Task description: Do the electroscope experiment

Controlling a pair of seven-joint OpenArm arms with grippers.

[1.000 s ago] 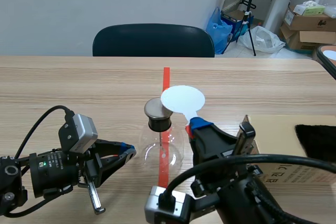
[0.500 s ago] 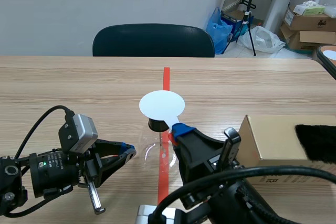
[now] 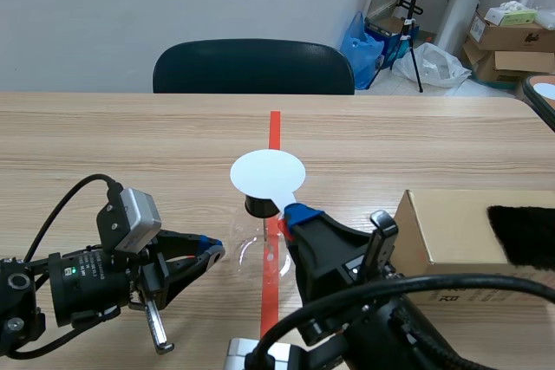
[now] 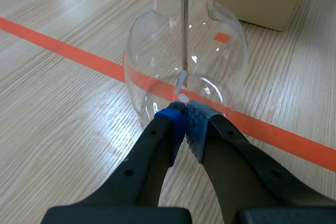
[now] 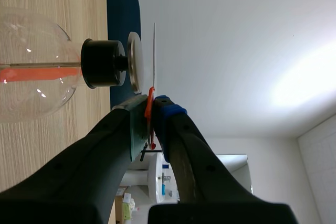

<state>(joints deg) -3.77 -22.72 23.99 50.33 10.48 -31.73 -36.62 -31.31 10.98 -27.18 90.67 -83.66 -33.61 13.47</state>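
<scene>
- Wooden table (image 3: pixel 130 136) is carrying glass flask (image 3: pixel 251 253) at centre.
- Left gripper (image 4: pixel 185 111) is sitting pressed together at flask's 9 o'clock.
- Right gripper (image 5: pixel 151 109) is pinching white disc (image 3: pixel 267 172) over flask's stopper (image 3: pixel 258 206).

A dark chair (image 3: pixel 253 67) stands at the far side of the table (image 3: pixel 104 140). Behind it on the floor sit a blue bag (image 3: pixel 358 41), a white bag (image 3: pixel 435 63), a black stand (image 3: pixel 416 23) and stacked cardboard boxes (image 3: pixel 512 36).

One flask (image 3: pixel 253 253), one disc (image 3: pixel 267 172), one box (image 3: pixel 451 231)
</scene>
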